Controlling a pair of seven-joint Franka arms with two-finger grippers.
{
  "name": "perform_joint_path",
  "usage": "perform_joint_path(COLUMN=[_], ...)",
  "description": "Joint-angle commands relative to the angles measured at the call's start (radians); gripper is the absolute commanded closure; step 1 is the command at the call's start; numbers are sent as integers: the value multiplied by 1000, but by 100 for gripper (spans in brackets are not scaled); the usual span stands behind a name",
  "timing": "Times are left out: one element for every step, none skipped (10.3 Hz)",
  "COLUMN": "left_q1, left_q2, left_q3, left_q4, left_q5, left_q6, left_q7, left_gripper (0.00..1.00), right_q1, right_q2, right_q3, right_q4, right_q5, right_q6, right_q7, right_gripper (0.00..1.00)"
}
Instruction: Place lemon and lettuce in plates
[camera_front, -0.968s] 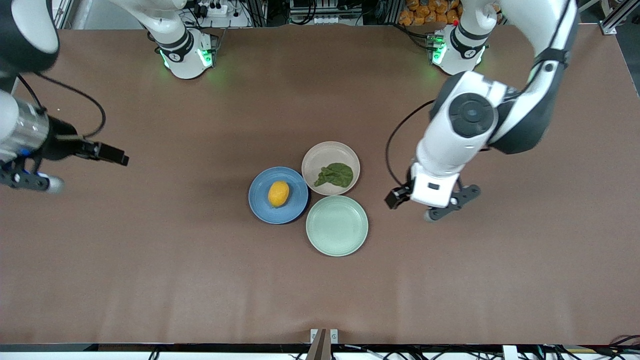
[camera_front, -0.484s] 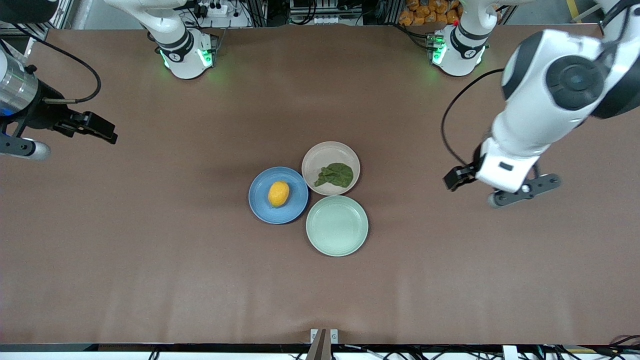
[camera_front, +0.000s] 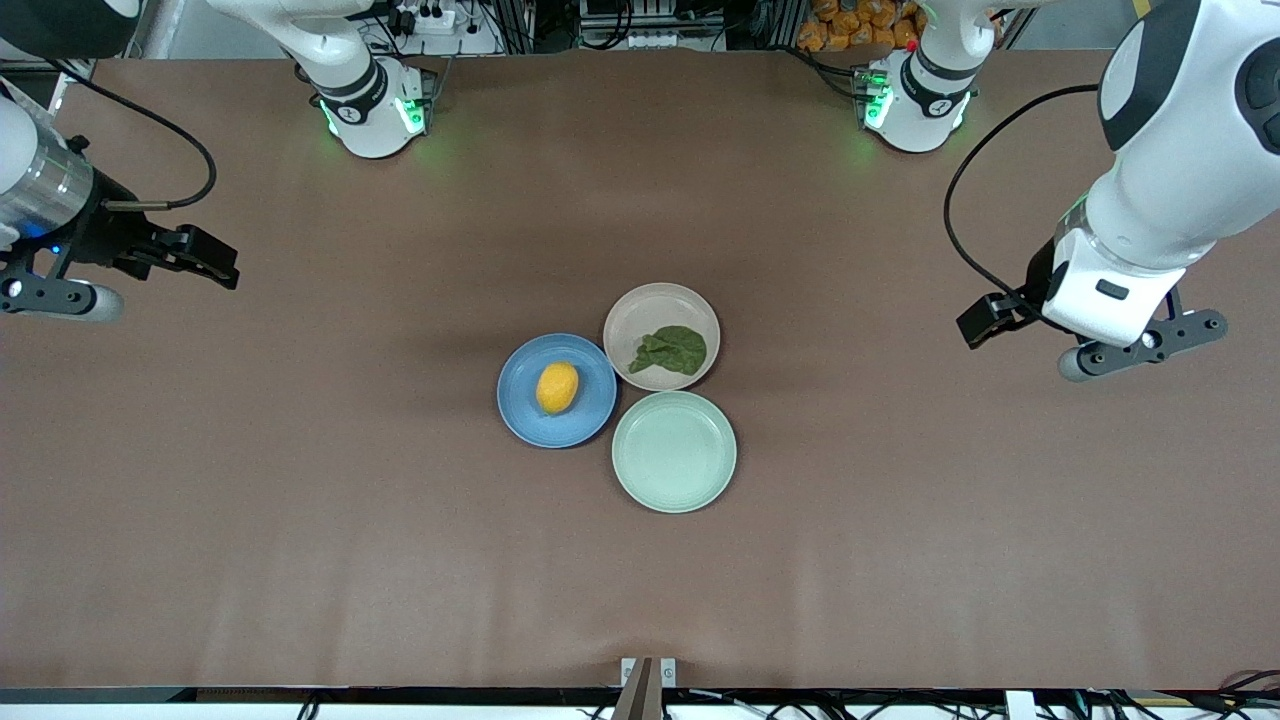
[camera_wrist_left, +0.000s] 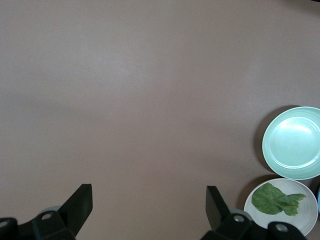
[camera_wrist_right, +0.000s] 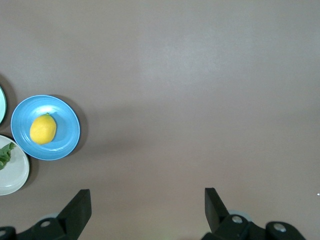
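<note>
The lemon (camera_front: 557, 388) lies in the blue plate (camera_front: 592, 408). The lettuce (camera_front: 670, 350) lies flat in the beige-pink plate (camera_front: 640, 308), which touches the blue one. My left gripper (camera_front: 1140, 345) is open and empty over bare table toward the left arm's end. My right gripper (camera_front: 58, 298) is open and empty over bare table toward the right arm's end. The left wrist view shows its gripper (camera_wrist_left: 149, 200) wide open and the lettuce (camera_wrist_left: 277, 200). The right wrist view shows its gripper (camera_wrist_right: 147, 202) wide open, the lemon (camera_wrist_right: 43, 129) and the blue plate (camera_wrist_right: 66, 125).
An empty pale mint-green plate (camera_front: 673, 452) sits beside the other two, nearer to the front camera; it also shows in the left wrist view (camera_wrist_left: 292, 142). Brown table (camera_front: 300, 500) spreads wide around the plates.
My left arm has swung away from the plates toward its own end of the table. My right gripper moved a little toward the bases' side, then held still. Lemon and lettuce have not moved.
</note>
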Motion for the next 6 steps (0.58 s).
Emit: perform_joint_path(left_q1=[32,39,52,52,50,49], left_q2=[-46,-48,-52,-78,-88,-91], left_q3=[-2,-2,-2,13,57,103], left_q4=[-23,-22,-22,-31,-31,-33], left_q5=[-30,-30,-33,-43,-72,-118], left_q6=[-25,-34,-35,-39,-40,-40], left_q7=[24,30,62,129,201,253], left_gripper=[0,0,0,0,0,0], right_q1=[12,13,18,29,32,35], right_q2=[-11,-11,-11,-13,-11,-11], right_q3=[-1,1,1,1,1,1], right_q4=[-14,-14,-17,-19,-19,-20], right_q5=[-24,-24,-21,-21,-21,-21], right_q6=[8,8,6,6,6,6], right_q7=[-20,-20,-20,-20,-31,-64], right_gripper=[0,0,0,0,0,0])
